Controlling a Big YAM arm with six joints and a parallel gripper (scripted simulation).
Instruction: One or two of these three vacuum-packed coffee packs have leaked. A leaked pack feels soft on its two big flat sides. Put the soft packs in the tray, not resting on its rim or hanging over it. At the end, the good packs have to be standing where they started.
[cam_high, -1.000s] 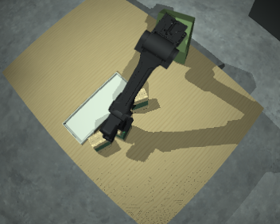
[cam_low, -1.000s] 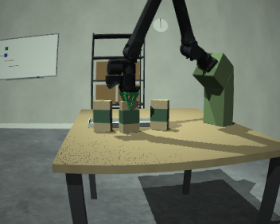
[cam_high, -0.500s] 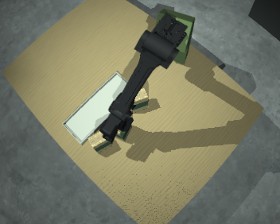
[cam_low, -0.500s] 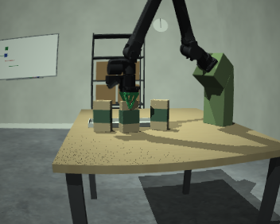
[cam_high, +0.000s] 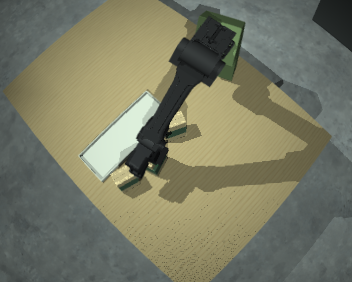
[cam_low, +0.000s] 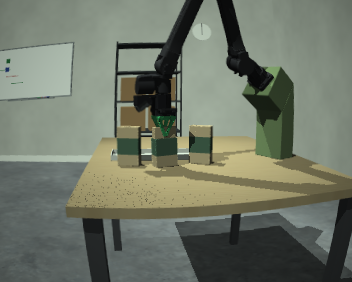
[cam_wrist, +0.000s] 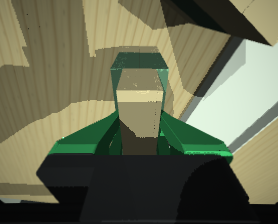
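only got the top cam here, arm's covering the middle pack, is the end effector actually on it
Observer: Yes. In the exterior view the end effector is shut on the top of the middle pack.
Operator: pack still on the table or lifted
Observer: Its base rests on the table, level with the left pack and right pack.
Operator: which sides are the fingers on
Observer: The wrist view shows a green finger on each side of the pack's tan top.
Operator: anything in the tray yet
Observer: The part of the tray that the wrist view shows is bare.
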